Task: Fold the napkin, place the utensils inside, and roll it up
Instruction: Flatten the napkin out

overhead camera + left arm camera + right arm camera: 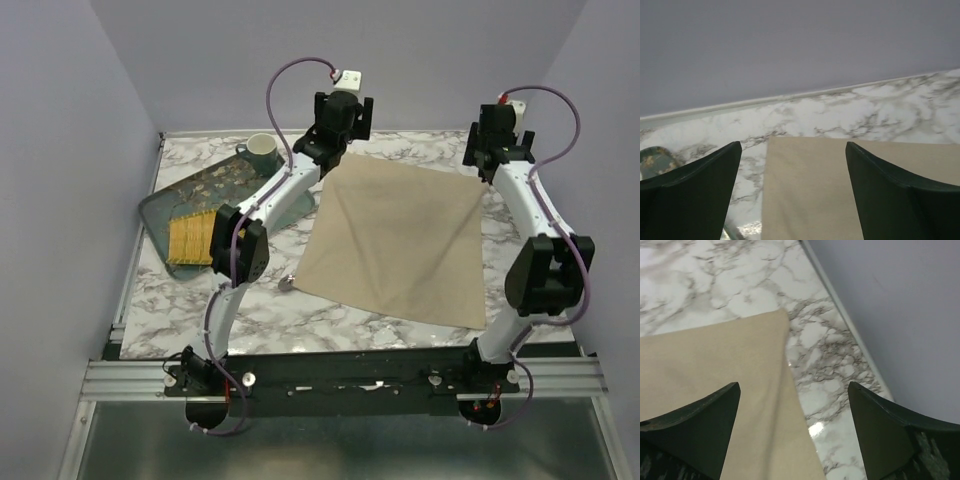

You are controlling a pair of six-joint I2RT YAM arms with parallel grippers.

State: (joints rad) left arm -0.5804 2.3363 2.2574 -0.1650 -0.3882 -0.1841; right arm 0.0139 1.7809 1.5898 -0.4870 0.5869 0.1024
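1 ea: napkin (400,240), spoon (288,283), tray (215,187), cup (261,150), mat (190,238).

The tan napkin (400,240) lies spread flat on the marble desk (260,310), turned a little askew. The left tool (338,140) hangs over its far left corner, the right tool (492,155) over its far right one. The silvery end of a spoon (288,283) peeks out at the napkin's near left corner. Further left sits a dark tray (200,195), with a mug (261,150) at its far end.

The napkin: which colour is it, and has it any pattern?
Plain beige napkin; top external view.
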